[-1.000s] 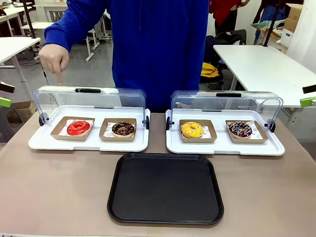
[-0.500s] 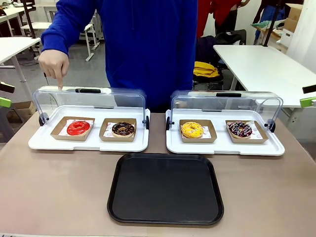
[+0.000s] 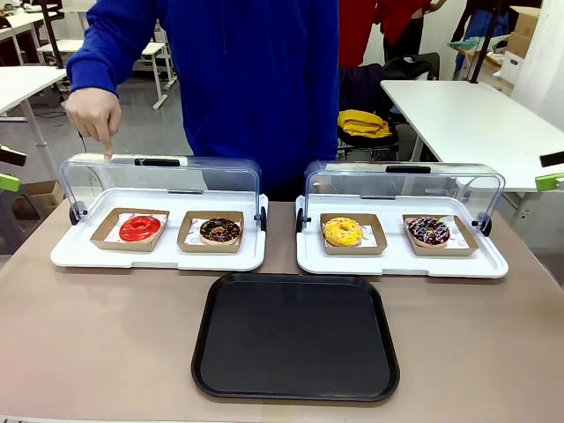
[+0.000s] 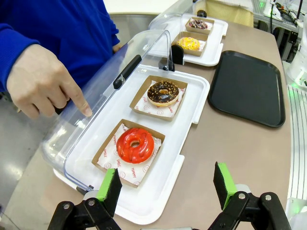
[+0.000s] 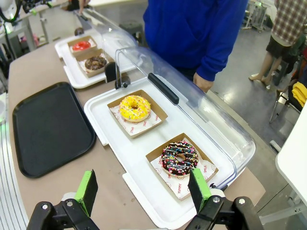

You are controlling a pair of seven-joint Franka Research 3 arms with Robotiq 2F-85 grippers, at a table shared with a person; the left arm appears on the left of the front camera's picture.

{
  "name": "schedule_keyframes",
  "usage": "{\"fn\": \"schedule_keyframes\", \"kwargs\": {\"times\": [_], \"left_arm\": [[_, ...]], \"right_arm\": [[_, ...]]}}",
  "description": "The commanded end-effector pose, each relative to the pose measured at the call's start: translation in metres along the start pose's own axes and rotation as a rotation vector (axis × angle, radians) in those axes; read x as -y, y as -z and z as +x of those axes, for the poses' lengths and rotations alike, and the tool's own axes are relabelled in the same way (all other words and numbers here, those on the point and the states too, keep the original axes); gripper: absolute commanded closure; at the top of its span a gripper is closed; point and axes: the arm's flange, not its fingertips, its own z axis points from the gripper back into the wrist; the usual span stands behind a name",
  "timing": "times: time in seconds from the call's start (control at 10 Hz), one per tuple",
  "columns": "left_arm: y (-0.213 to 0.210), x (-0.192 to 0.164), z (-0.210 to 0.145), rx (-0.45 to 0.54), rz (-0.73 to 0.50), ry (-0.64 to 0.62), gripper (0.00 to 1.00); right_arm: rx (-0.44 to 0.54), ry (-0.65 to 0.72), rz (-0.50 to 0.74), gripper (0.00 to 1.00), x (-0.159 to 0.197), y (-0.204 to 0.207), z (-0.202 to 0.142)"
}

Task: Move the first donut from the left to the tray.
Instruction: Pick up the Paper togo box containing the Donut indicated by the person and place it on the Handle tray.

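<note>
The red glazed donut (image 3: 141, 228) (image 4: 135, 145) (image 5: 81, 45) lies in its brown cardboard holder at the left end of the left white tray (image 3: 79, 253), whose clear lid is swung back. A person's hand (image 3: 95, 116) (image 4: 42, 84) points one finger down at the lid just behind it. The black tray (image 3: 295, 337) (image 4: 247, 87) (image 5: 48, 128) lies bare on the table, front centre. My left gripper (image 4: 165, 188) is open, above the table edge short of the red donut. My right gripper (image 5: 143, 189) is open near the sprinkled donut's tray.
A chocolate donut (image 3: 219, 231) sits beside the red one. The right white tray (image 3: 401, 262) holds a yellow donut (image 3: 343, 232) and a dark sprinkled donut (image 3: 428, 231), its lid also swung back. The person in blue stands at the far table edge.
The person has shifted to the left behind the table; the pointing hand stays over the left lid. Donuts, trays and grippers have not moved.
</note>
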Motion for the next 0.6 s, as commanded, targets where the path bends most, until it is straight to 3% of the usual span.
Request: {"fn": "schedule_keyframes", "kwargs": {"times": [0.0, 0.2, 0.5], "left_arm": [[0.000, 0.000, 0.000, 0.017, -0.005, 0.006, 0.00], [0.000, 0.000, 0.000, 0.000, 0.000, 0.000, 0.00], [0.040, -0.011, 0.027, -0.225, -0.113, 0.081, 0.00]], "right_arm": [[0.028, -0.024, -0.002, 0.00, 0.004, 0.002, 0.001], [0.028, -0.024, -0.002, 0.00, 0.004, 0.002, 0.001], [0.028, -0.024, -0.002, 0.00, 0.004, 0.002, 0.001]]}}
